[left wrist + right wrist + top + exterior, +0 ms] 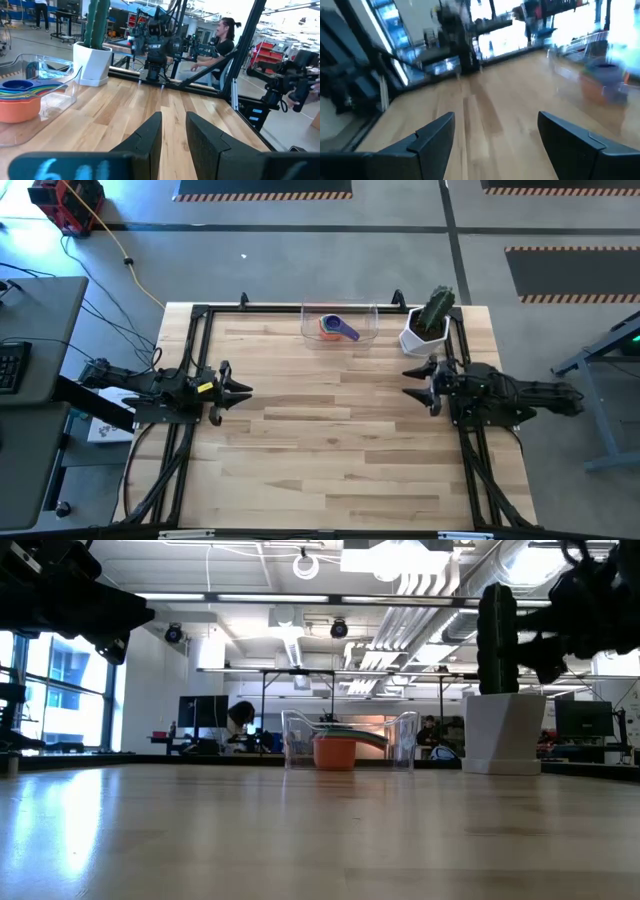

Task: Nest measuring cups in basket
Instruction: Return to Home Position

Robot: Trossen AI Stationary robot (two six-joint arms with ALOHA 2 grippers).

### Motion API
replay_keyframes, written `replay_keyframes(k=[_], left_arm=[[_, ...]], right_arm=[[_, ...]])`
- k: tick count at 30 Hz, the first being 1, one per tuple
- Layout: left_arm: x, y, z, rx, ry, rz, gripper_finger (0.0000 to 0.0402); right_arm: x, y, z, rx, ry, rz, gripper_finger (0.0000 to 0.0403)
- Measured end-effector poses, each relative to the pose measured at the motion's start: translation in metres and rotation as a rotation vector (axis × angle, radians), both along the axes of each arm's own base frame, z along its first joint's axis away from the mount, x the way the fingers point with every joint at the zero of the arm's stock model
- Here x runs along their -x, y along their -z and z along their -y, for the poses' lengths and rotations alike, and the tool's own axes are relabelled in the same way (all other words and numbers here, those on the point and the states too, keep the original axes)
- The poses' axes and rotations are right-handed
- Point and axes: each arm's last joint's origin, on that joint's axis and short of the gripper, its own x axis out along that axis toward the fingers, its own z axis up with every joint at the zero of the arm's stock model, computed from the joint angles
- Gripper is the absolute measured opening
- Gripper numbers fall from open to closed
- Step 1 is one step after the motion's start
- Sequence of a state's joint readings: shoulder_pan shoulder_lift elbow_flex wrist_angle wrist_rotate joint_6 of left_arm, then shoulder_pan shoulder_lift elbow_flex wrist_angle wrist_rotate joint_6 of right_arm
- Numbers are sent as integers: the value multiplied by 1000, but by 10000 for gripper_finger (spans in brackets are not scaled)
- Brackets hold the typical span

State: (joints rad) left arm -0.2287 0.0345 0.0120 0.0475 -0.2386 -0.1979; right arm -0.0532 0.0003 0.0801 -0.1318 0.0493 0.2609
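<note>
The measuring cups [338,327] sit stacked one inside another in the clear basket [305,320] at the table's far edge, the orange cup [335,751] lowest and a purple handle sticking out on top. The left wrist view shows the stack [20,97] inside the basket's wall [65,85]. My left gripper [245,390] hovers at the table's left side, its fingers [174,120] narrowly open and empty. My right gripper [408,372] hovers at the right side, near of the cactus pot, wide open [495,122] and empty. In the right wrist view the stack [600,80] is blurred.
A white angular pot with a green cactus [425,330] stands at the far right corner, just right of the basket and close to my right gripper. A black frame rail [200,310] runs along the table's edges. People sit in the room beyond.
</note>
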Motion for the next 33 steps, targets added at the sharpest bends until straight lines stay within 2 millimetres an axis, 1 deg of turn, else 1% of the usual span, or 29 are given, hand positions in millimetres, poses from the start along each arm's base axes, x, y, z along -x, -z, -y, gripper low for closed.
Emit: replay_keyframes(k=[1,5,9,14,33], left_arm=[[0,0,0,0,0,0,78],[0,0,0,0,0,0,78],[0,0,0,0,0,1,78],[0,0,0,1,0,1,78],[0,0,0,0,0,1,78]], right_arm=[[-1,5,0,-14,-9,-15,275],[-4,9,-1,4,-53,-20,275],[-4,9,-1,37,-53,-29,275],[-5,9,-1,12,-48,-28,275],[-5,9,-1,11,-47,-29,275]])
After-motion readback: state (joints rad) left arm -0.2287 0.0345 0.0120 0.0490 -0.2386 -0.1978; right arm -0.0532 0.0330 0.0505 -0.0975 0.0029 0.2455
